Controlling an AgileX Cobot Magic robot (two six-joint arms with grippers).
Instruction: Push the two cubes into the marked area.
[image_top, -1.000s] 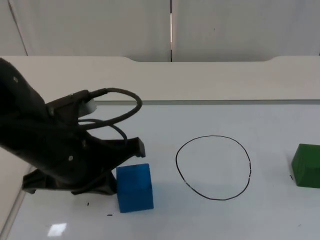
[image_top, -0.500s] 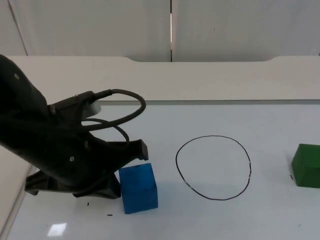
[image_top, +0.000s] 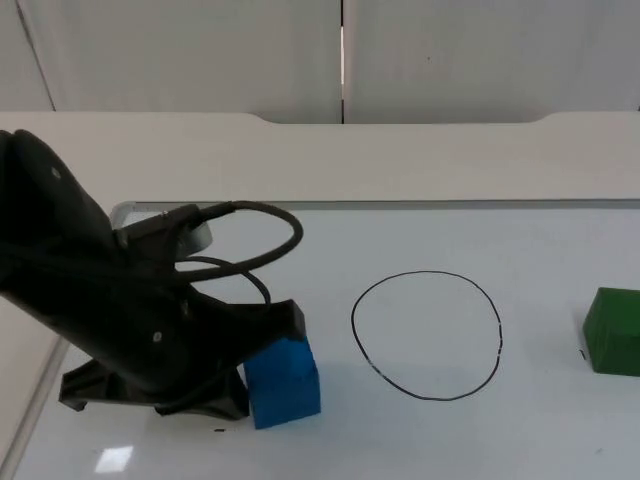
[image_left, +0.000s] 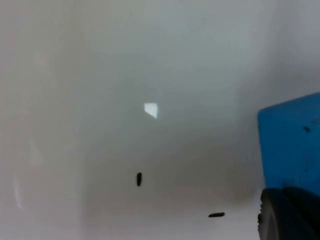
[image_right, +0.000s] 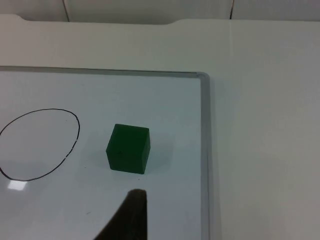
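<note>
A blue cube (image_top: 283, 383) sits on the whiteboard, left of a hand-drawn black circle (image_top: 427, 335). My left gripper (image_top: 236, 388) is low on the board and pressed against the cube's left side, under the arm's bulk. The left wrist view shows the blue cube (image_left: 292, 142) right up against the gripper (image_left: 290, 215). A green cube (image_top: 614, 331) stands apart at the far right, outside the circle. In the right wrist view, the green cube (image_right: 128, 148) lies just beyond my right gripper (image_right: 131, 212), with the circle (image_right: 39, 144) to its side; that arm waits.
The whiteboard's metal frame (image_right: 205, 150) runs close beside the green cube, with bare table top beyond it. The board's left edge (image_top: 40, 400) lies under the left arm. Small black marks (image_left: 138, 179) dot the board near the blue cube.
The left arm has slid to the right and pushed the blue cube a little toward the circle. The green cube has not moved.
</note>
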